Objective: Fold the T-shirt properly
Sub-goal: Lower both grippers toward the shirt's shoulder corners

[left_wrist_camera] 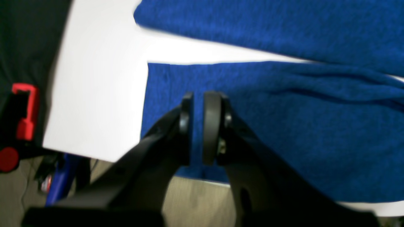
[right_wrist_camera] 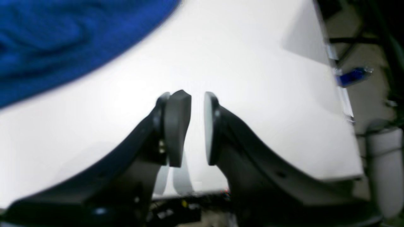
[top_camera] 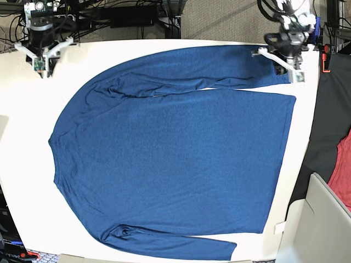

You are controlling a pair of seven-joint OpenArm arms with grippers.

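The dark blue T-shirt (top_camera: 175, 148) lies spread flat on the white table (top_camera: 22, 137), collar to the left, hem to the right, one long sleeve (top_camera: 219, 76) along the far edge and the other along the near edge. My left gripper (top_camera: 278, 63) hovers over the far sleeve's cuff end (left_wrist_camera: 284, 132). In the left wrist view its pads (left_wrist_camera: 197, 94) stand a narrow gap apart with nothing clamped between them. My right gripper (top_camera: 43, 55) is at the far left corner, off the shirt; its jaws (right_wrist_camera: 197, 93) are apart over bare table, with the shirt (right_wrist_camera: 63, 41) to the upper left.
A black cloth (top_camera: 329, 109) and a red cloth (top_camera: 343, 175) hang off the table's right side, with a grey box (top_camera: 323, 219) below them. A red clamp (left_wrist_camera: 26, 110) sits past the table edge. Cables and gear lie behind the far edge.
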